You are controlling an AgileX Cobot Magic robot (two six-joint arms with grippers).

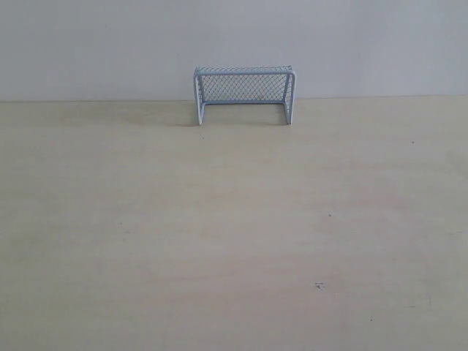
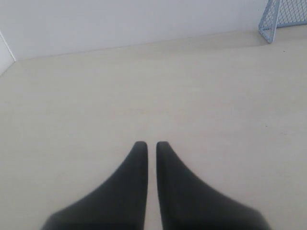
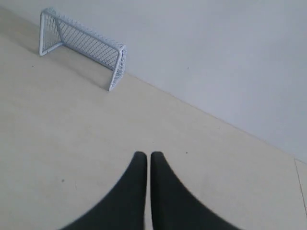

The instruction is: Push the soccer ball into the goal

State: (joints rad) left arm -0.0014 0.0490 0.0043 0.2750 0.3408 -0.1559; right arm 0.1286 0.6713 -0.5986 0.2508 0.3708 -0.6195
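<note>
The pale blue-white goal (image 1: 245, 95) with mesh netting stands at the far edge of the table against the wall, its mouth facing the table. A corner of the goal (image 2: 282, 18) shows in the left wrist view, and the whole goal (image 3: 82, 45) shows in the right wrist view. The soccer ball is out of view in every frame. My left gripper (image 2: 151, 143) is shut with nothing between its black fingers, hovering over bare table. My right gripper (image 3: 147, 154) is shut too, empty, well short of the goal. Neither gripper appears in the exterior view.
The light wooden table (image 1: 234, 234) stretches from the front to a white wall (image 1: 88, 44) behind the goal. Small dark specks (image 1: 319, 285) mark its surface.
</note>
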